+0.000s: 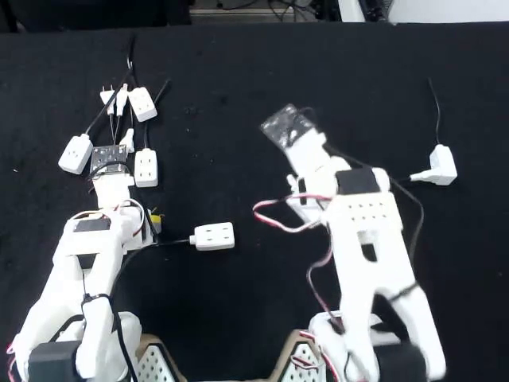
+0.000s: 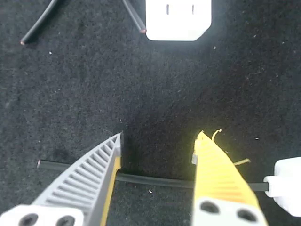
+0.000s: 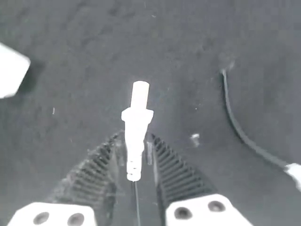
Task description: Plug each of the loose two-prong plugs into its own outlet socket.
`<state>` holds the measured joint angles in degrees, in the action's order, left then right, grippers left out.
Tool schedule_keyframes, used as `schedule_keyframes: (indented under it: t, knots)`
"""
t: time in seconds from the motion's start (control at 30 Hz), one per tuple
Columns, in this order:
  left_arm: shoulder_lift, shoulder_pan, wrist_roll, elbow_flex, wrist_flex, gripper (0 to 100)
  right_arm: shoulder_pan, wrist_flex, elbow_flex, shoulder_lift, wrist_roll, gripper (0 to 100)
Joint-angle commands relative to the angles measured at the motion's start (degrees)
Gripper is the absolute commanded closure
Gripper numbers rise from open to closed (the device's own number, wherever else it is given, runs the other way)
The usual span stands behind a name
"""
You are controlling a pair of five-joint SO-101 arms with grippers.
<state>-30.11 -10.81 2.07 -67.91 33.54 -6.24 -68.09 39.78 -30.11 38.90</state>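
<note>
Two-prong plug (image 1: 439, 167) sits in a socket on the black table (image 1: 238, 72) far out beside the right arm, one cord running in toward that arm and another running away up the table. The right gripper (image 1: 288, 127) is stretched forward and angled toward the table's middle, well apart from that plug. A lone socket (image 1: 215, 236) lies between the two arms, long axis across the table. The left gripper (image 1: 110, 159) is down among a socket cluster (image 1: 142, 103) at the left. In the left wrist view, the left gripper (image 2: 157, 139) is spread wide, its grey finger (image 2: 106, 160) and yellow finger (image 2: 214, 165) standing either side of a black cord (image 2: 155, 180) that crosses beneath them. This cord ends at a white piece (image 2: 287, 186), the lone socket's body. Ahead lies a white socket (image 2: 178, 19) with its two slots showing. In the right wrist view, the right gripper (image 3: 135, 141) is clamped on a held plug (image 3: 135, 117). Its long axis runs straight out from the fingers, tip pointing away, above the table. A curved cord (image 3: 235, 127) lies off to one side.
</note>
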Motion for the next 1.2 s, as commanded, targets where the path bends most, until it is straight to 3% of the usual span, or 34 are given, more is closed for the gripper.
schedule_keyframes:
  t: [0.0, 0.13, 0.33, 0.47, 0.63, 0.83, 1.17]
  knots:
    - [-1.4, -0.6, -0.4, 0.1, -0.4, 75, -1.8, -2.5, -0.7, -6.8, 12.0, 98.8]
    - [-1.4, -0.6, -0.4, 0.1, -0.4, 75, -4.7, 2.1, 11.6, -8.1, 17.8, 98.8]
    - [-1.4, -0.6, -0.4, 0.1, -0.4, 75, -6.9, 21.0, 30.4, -8.1, 17.7, 98.7]
    - [-1.4, -0.6, -0.4, 0.1, -0.4, 75, -6.9, 21.8, 32.6, -8.1, 13.9, 98.0]
    - [-1.4, -0.6, -0.4, 0.1, -0.4, 75, -7.1, 22.2, 32.3, -8.1, 6.9, 84.8]
    - [-1.4, -0.6, -0.4, 0.1, -0.4, 75, -6.9, 24.7, 32.8, -8.0, 3.2, 93.7]
    - [-1.4, -0.7, -0.4, 0.0, -0.4, 75, -7.0, 24.5, 33.5, -8.0, 3.0, 91.0]
